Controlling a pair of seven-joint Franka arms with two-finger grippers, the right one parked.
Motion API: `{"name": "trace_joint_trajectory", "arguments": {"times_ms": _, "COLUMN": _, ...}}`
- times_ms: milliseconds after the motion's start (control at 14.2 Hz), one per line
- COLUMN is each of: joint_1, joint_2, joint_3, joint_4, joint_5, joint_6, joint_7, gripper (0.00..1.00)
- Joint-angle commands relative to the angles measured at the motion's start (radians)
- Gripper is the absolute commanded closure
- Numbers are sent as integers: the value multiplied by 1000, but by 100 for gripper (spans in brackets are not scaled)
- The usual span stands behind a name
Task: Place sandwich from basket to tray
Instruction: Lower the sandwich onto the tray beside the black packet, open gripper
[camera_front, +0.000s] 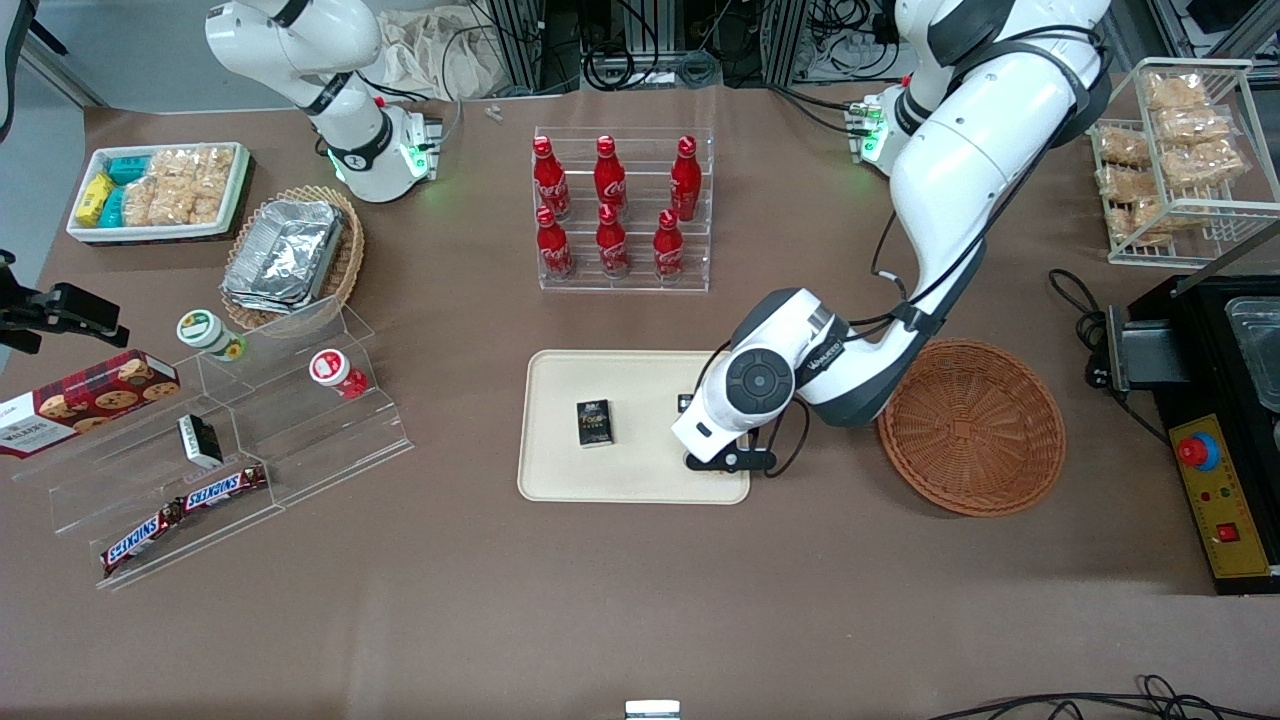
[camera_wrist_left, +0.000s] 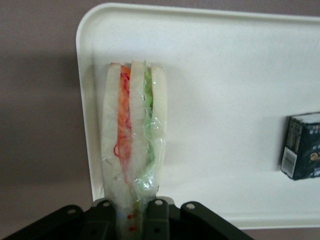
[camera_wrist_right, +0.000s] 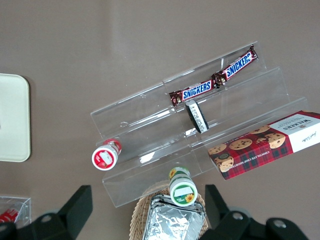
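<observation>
While the left arm's bulk hid the gripper (camera_front: 722, 452) from the front camera, the wrist view showed its jaws closed on the sandwich (camera_wrist_left: 132, 145), a plastic-wrapped wedge with orange and green filling, held over the tray (camera_wrist_left: 240, 75) near the rim. A small dark box (camera_wrist_left: 302, 146) lay on the tray, partly cut off. The basket (camera_front: 972, 427) sat beside the tray.

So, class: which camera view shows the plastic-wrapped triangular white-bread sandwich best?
The left wrist view: the sandwich shows in large part, layers visible, held in the gripper over the cream rectangular tray. In the front view the arm hides it; the right wrist view misses it.
</observation>
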Motion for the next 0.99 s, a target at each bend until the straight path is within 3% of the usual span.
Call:
{"name": "trace_joint_trajectory", "arguments": {"times_ms": 0, "joint_1": -11, "joint_2": 24, "joint_3": 1, "joint_4": 37, "joint_5": 39, "joint_6": 4, "joint_7": -45, "gripper": 1}}
{"name": "trace_joint_trajectory", "arguments": {"times_ms": 424, "joint_1": 3, "joint_2": -32, "joint_3": 1, "joint_4": 37, "joint_5": 53, "joint_6": -42, "joint_7": -48, "gripper": 0}}
{"name": "trace_joint_trajectory", "arguments": {"times_ms": 565, "joint_1": 19, "joint_2": -107, "joint_3": 1, "joint_4": 26, "joint_5": 53, "joint_6": -193, "joint_7": -49, "gripper": 0}}
{"name": "trace_joint_trajectory", "arguments": {"times_ms": 706, "joint_1": 38, "joint_2": -207, "joint_3": 33, "joint_4": -4, "joint_5": 27, "joint_6": -243, "joint_7": -52, "gripper": 6}}
{"name": "trace_joint_trajectory", "arguments": {"times_ms": 918, "joint_1": 29, "joint_2": -478, "joint_3": 188, "joint_4": -254, "joint_5": -91, "joint_6": -142, "joint_7": -2, "gripper": 9}}
